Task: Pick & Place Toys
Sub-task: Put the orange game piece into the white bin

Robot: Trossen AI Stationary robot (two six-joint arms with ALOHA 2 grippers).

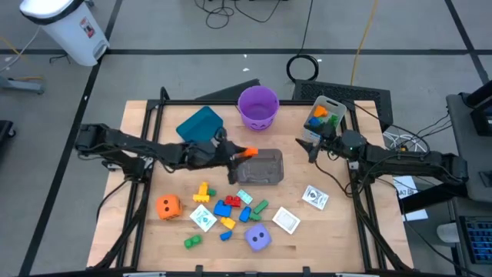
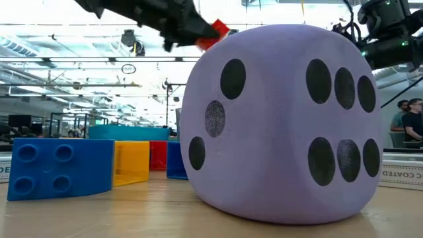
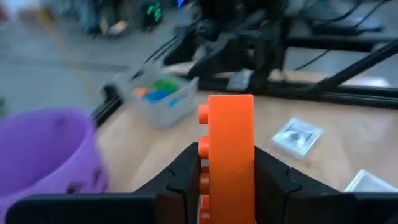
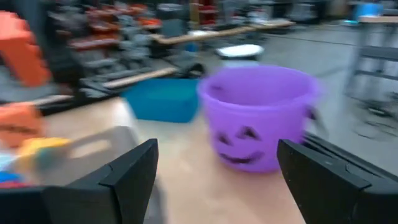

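Transport is served by the left end effector [image 3: 227, 177], clamped on an orange block [image 3: 231, 149] above the table [image 1: 346, 231]; the right end effector [image 4: 214, 171] is held wide.

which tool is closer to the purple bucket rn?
Left. The left tool, gripping an orange block, sits just in front of the purple bucket. The right tool is moving, open, farther off.

Pale wood grain shows across the worktop [image 1: 307, 231], a matt, unvarnished-looking surface. The purple die [image 2: 284, 125] filling the right of the low view looks soft and faintly grainy, foam-like, with matt black pips. The blue block [image 2: 59, 173] at lower left is smooth, glossy plastic. The orange block [image 3: 230, 155] is smooth plastic too. The purple bucket [image 4: 258, 115] at centre reads as thin plastic with a slight sheen.
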